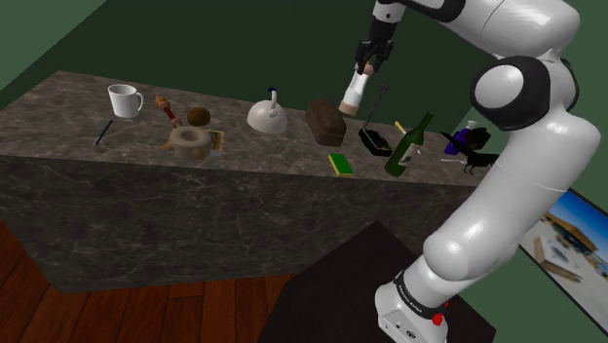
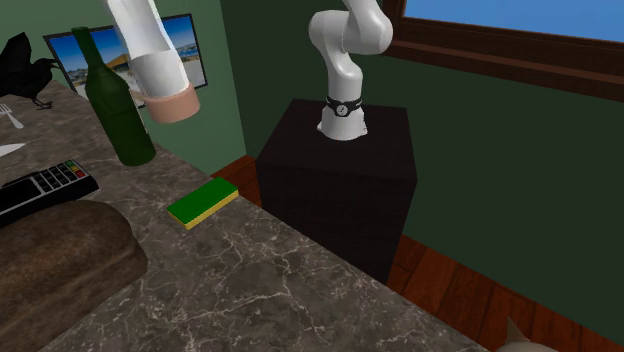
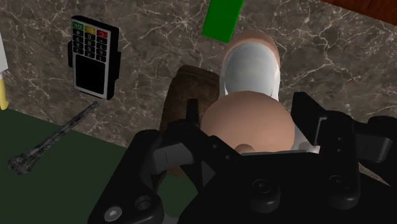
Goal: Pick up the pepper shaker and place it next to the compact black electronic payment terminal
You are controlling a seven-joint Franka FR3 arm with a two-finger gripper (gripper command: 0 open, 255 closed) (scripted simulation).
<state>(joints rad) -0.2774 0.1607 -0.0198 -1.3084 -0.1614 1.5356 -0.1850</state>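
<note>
My black gripper (image 1: 363,68) is shut on the pepper shaker (image 1: 353,94), a white cylinder with tan ends, and holds it tilted in the air above the marble counter (image 1: 78,107). In the wrist view the gripper (image 3: 249,130) clasps the shaker (image 3: 252,69) near its tan cap. The second exterior view has the shaker (image 2: 158,62) hanging with its tan base down. The black payment terminal (image 1: 375,143) lies flat on the counter, below the shaker and toward the shoulder view's right. Its keypad faces up (image 3: 94,56) (image 2: 45,187).
A brown loaf (image 1: 324,121) lies under the shaker. A green sponge (image 1: 341,163) sits near the counter's front edge, and a green bottle (image 1: 409,146) and a black crow figure (image 1: 466,146) stand beyond the terminal. A white mug (image 1: 125,99), a tan spouted pot and a white dome (image 1: 267,115) stand further left.
</note>
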